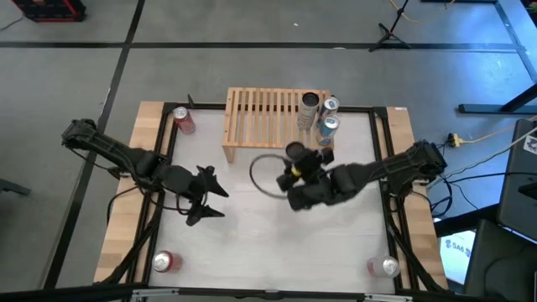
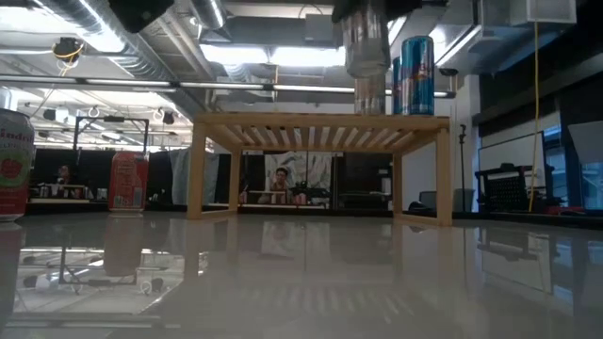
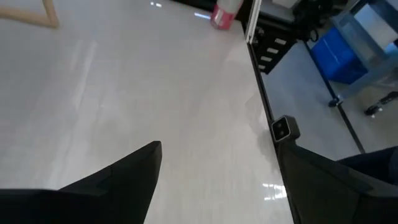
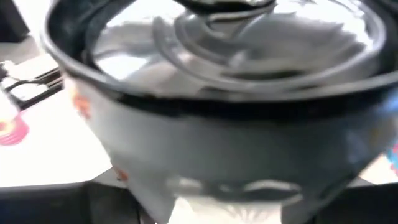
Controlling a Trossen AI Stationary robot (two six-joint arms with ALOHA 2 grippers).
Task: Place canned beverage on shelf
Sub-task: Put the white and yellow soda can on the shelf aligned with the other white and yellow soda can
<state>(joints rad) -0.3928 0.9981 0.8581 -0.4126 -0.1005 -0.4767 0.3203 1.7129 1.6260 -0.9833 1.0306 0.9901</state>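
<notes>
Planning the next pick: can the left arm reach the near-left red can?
Probably yes: the left claw is open, only bare table between it and the red can; the right claw holds a grey can.

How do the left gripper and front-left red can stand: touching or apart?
Apart: high view shows bare table between left gripper and red can.

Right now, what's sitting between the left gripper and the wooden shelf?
Nothing: in the high view, only bare white tabletop separates the left gripper from the shelf. The cans stand elsewhere.
</notes>
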